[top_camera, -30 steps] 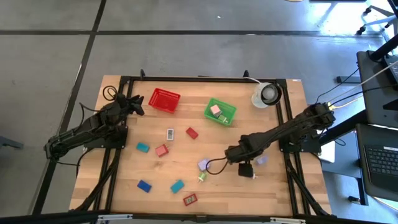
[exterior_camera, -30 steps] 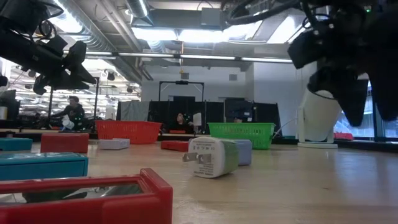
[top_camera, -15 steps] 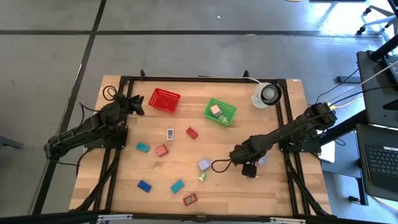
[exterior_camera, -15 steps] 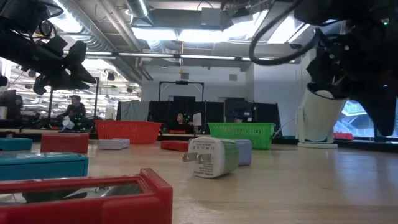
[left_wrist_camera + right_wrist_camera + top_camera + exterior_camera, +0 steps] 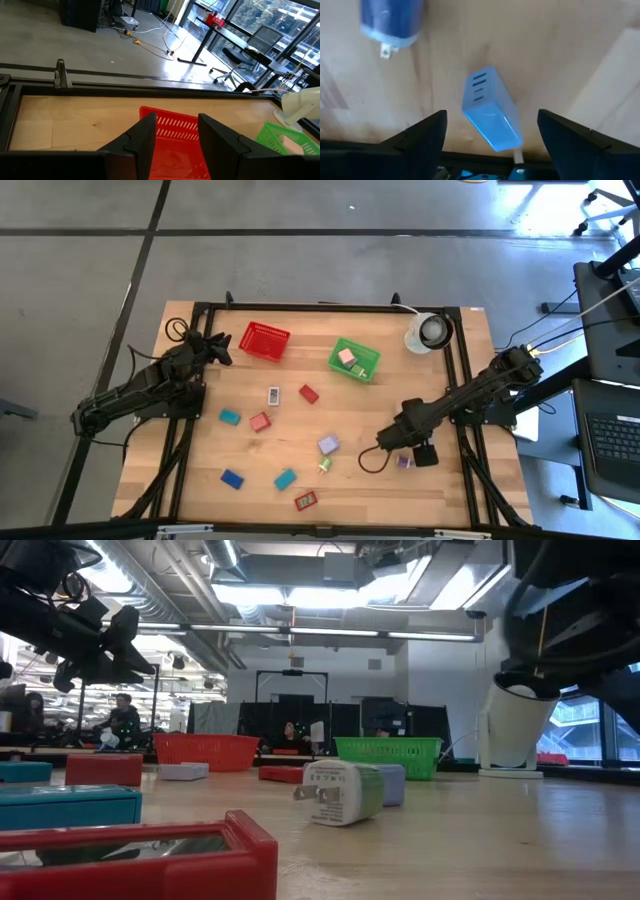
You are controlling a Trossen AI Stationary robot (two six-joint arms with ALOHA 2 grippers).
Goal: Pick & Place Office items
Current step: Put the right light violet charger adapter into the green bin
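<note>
Small coloured office items lie scattered on the wooden table point(image 5: 200, 460): teal point(image 5: 230, 417), red point(image 5: 309, 393), white point(image 5: 274, 395), blue point(image 5: 232, 478) and others. My right gripper point(image 5: 492, 145) hangs open above a lavender block point(image 5: 492, 117), mostly hidden in the high view point(image 5: 403, 462). Its fingers stand on either side of the block without touching it. The block lies flat on the wood. My left gripper point(image 5: 175, 137) waits open beside the red mesh basket point(image 5: 175, 145) near the far left corner point(image 5: 215, 343).
A green mesh basket point(image 5: 353, 359) holding a few pieces and a white lamp-like cylinder point(image 5: 430, 332) stand along the far side. A lavender block point(image 5: 328, 445) and a green-white plug point(image 5: 324, 465) lie left of my right gripper. A black frame point(image 5: 455, 380) borders the table.
My right gripper has moved toward the table's right edge, away from the lavender block and the plug at mid-table. It now stands over the other lavender block, which it mostly hides in the high view.
</note>
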